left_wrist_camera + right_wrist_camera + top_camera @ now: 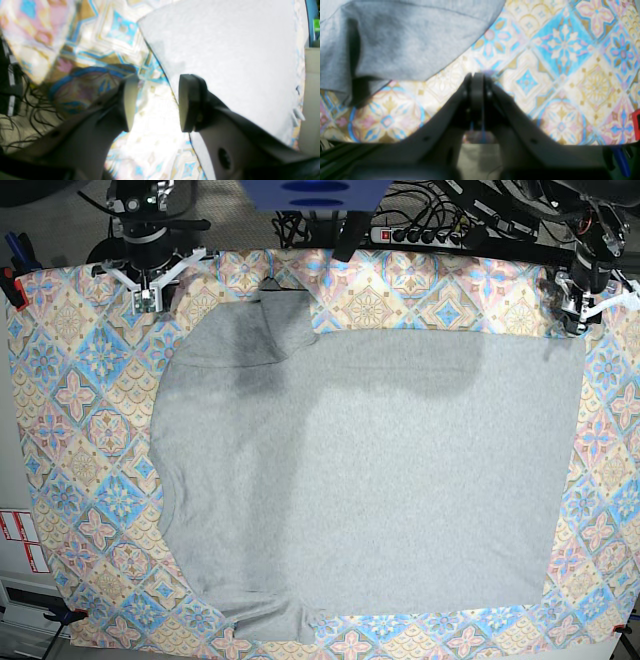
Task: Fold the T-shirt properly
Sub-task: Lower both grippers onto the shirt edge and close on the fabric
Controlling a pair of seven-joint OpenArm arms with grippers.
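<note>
At the far-left corner of the table (20, 380) in the base view, the right gripper (147, 298) hangs over the patterned tablecloth (80, 430), pointing toward the cloth's near side, just off the upper-left edge of the T-shirt (380, 480). Its wrist view shows the right gripper (477, 82) with pads pressed together and nothing between them, hovering above bare tablecloth (565, 62), the grey T-shirt (395, 40) lying up and to the left of it. The T-shirt is spread flat, plain side up, across the middle of the table, with one sleeve folded in near the top left. At the far-right corner, the left gripper (572, 305) sits beside the shirt's upper-right corner. From its wrist camera the left gripper (155, 102) has its pads parted, holding nothing, straddling the T-shirt (237, 62) edge over the tablecloth (155, 140).
</note>
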